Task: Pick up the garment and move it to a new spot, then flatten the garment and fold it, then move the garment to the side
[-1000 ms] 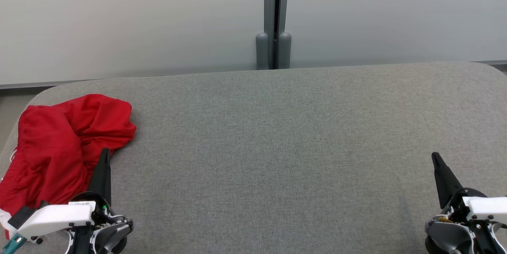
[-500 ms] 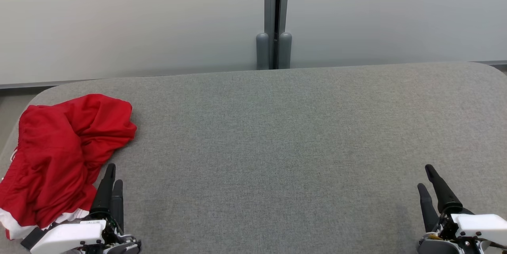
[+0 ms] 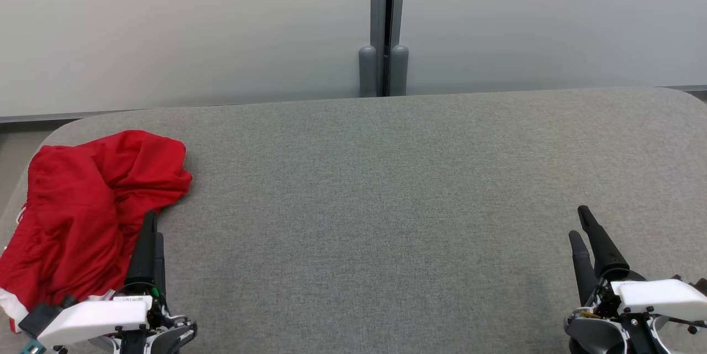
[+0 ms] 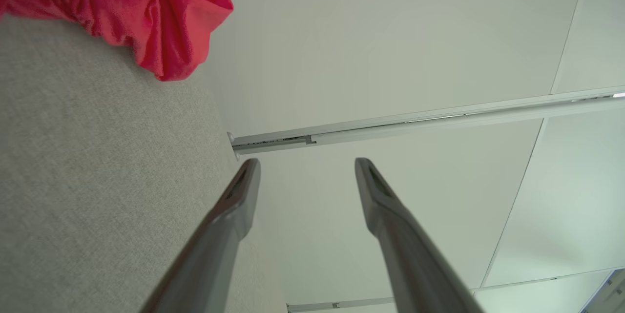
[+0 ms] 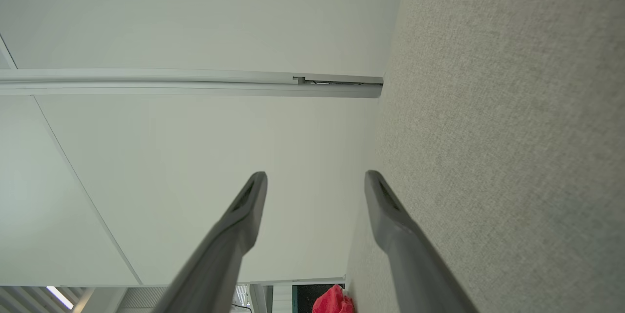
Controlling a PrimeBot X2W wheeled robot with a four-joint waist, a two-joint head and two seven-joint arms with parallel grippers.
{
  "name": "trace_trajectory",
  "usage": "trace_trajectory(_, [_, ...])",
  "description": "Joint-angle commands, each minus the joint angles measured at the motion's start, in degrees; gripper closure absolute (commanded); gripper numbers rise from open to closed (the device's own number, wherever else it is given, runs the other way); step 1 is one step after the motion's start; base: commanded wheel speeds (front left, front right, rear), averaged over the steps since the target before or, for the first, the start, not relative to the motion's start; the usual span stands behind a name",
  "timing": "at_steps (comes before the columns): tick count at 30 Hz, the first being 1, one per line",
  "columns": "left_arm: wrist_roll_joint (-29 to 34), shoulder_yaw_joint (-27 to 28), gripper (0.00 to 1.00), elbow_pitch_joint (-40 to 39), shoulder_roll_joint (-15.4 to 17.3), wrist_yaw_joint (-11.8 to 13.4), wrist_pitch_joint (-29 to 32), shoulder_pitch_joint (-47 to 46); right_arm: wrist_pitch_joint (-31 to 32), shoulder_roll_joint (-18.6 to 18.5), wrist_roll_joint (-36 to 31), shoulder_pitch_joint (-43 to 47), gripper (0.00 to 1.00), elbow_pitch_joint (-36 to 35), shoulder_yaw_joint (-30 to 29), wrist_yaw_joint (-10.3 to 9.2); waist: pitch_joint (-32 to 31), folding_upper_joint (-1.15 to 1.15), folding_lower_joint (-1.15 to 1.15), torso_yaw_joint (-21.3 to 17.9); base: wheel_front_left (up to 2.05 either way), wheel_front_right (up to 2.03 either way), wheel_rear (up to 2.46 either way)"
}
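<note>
The garment (image 3: pixel 83 210) is a crumpled red piece with a white trim, lying at the left end of the grey table (image 3: pixel 386 188). Its edge also fills the top left corner of the left wrist view as red garment folds (image 4: pixel 161 25), and it is a small red garment patch (image 5: pixel 333 300) at the bottom of the right wrist view. My left gripper (image 3: pixel 153 226) stands open at the garment's right edge, with nothing between its fingers (image 4: pixel 239 196). My right gripper (image 3: pixel 579 222) is open at the lower right, over bare table, holding nothing.
A pale partition wall with a dark vertical post (image 3: pixel 385 22) runs behind the table's far edge. The table has rounded corners, and its left edge lies just beyond the garment.
Both grippers have gone from shut to open. After dropping toward the bottom edge, they have come forward again; the left one is back at the garment's edge. The garment has not moved.
</note>
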Motion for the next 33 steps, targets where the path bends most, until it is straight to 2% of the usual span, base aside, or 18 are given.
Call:
trace_trajectory(1, [1.43, -0.16, 0.00, -1.49, 0.57, -0.12, -0.46, -1.90, -0.61, -0.70, -0.99, -1.70, 0.00, -1.56, 0.52, 0.07, 0.00, 0.00, 0.00, 0.01, 0.00, 0.00, 0.00])
trace_trajectory(9, [11.48, -1.05, 0.00, -2.86, 0.67, 0.11, -2.37, -1.76, -2.75, -0.95, -7.57, -2.21, 0.00, -3.04, 1.85, 0.08, -0.03, 0.00, 0.00, 0.16, 0.00, 0.00, 0.00])
trace_trajectory(18, [27.31, -2.69, 0.00, -4.56, 0.74, 2.37, -4.32, -1.83, -4.70, -0.94, -19.03, -2.66, 0.00, -3.09, 3.76, 0.09, -0.08, 0.00, 0.00, 0.36, 0.00, 0.00, 0.00])
trace_trajectory(33, [46.03, -5.25, 0.00, -4.63, 0.91, 5.95, -7.22, -1.46, -7.60, -1.72, -39.40, -3.64, 0.00, -2.08, 7.04, 0.10, -0.27, 0.00, 0.00, 0.71, 0.00, 0.00, 0.00])
